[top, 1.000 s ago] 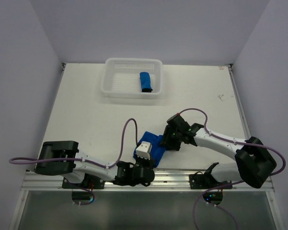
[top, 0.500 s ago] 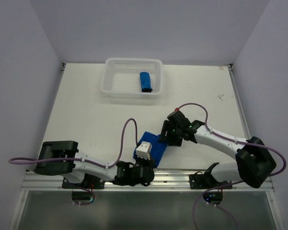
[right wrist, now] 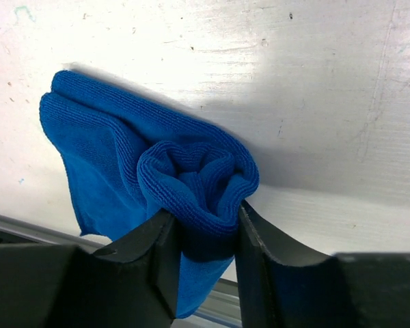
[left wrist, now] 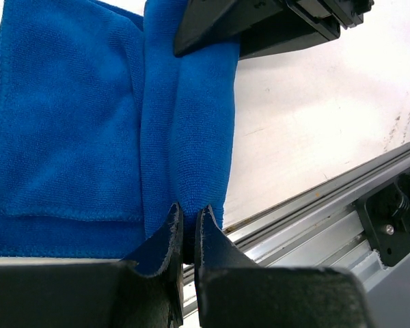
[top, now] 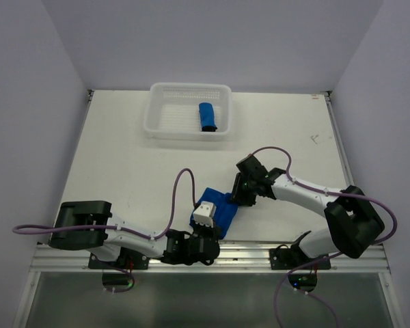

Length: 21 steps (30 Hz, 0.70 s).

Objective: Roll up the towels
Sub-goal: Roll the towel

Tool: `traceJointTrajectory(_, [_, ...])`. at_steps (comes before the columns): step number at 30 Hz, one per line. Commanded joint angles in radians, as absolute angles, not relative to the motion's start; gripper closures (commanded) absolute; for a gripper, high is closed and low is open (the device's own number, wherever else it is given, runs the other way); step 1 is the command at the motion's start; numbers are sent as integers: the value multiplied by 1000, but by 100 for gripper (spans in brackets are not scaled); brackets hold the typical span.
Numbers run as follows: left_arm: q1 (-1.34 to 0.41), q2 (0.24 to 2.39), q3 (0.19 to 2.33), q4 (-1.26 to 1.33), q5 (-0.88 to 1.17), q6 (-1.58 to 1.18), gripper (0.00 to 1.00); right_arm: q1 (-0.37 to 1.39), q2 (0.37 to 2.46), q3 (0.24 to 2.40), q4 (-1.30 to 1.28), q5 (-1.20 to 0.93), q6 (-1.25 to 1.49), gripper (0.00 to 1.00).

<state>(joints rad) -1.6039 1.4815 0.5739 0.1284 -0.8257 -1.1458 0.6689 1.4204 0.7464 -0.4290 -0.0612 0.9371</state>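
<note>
— claw one, left claw [left wrist: 189, 220]: state?
— clenched on the near end of the towel [left wrist: 75, 130], a thin pinch of cloth between the jaws.
— claw two, right claw [right wrist: 203, 229]?
— grasping the far end, a jaw on either side of the coiled cloth.
— towel, location?
— near edge of the desk [top: 123, 157], between both claws. part-rolled ridge, long axis running claw to claw, unrolled layers flat beside it.
— other stock?
— second towel [top: 207, 117], rolled, in the basket [top: 152, 116], well apart. judged: the next turn goes across that axis, toward the flat layers.
</note>
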Motion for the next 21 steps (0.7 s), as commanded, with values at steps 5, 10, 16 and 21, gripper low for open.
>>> traceJointTrajectory(5, [-1621,1411,479,123,-782,-1317,100,621,1443,805,-428,104,922,74])
traceJointTrajectory(10, [-1606,1310,339,241,-747,-1430,100,621,1462,851,-457,89,905,56])
traceJointTrajectory(16, [-1594,1286,278,264,-721,-1523,100,621,1473,896,-483,86,894,47])
traceJointTrajectory(21, [-1594,1258,198,330,-701,-1600,100,623,1471,942,-517,91,882,41])
